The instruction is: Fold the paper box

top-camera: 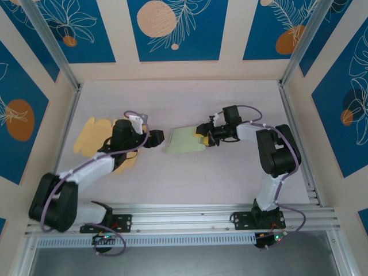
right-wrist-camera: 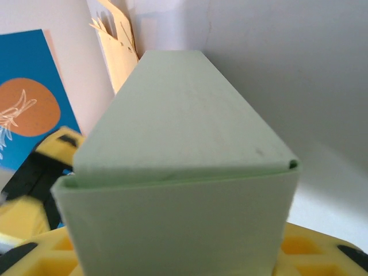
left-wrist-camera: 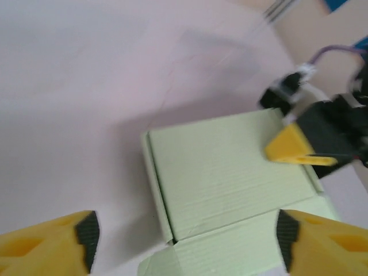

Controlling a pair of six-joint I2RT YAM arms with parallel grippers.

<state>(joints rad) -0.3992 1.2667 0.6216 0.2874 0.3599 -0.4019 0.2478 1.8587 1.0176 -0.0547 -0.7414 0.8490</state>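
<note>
Ringing pale table, blue floral panels

No legible text or markings

white table top bare across upper frame; pale green cardboard box blocks centre, flat yellow cardboard sheet mid-left.

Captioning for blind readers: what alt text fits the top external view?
A pale green paper box is held up over the table, its right edge gripped by the right claw; the left claw sits open beside its left edge. A yellow cardboard sheet lies partly under the left arm.
</note>
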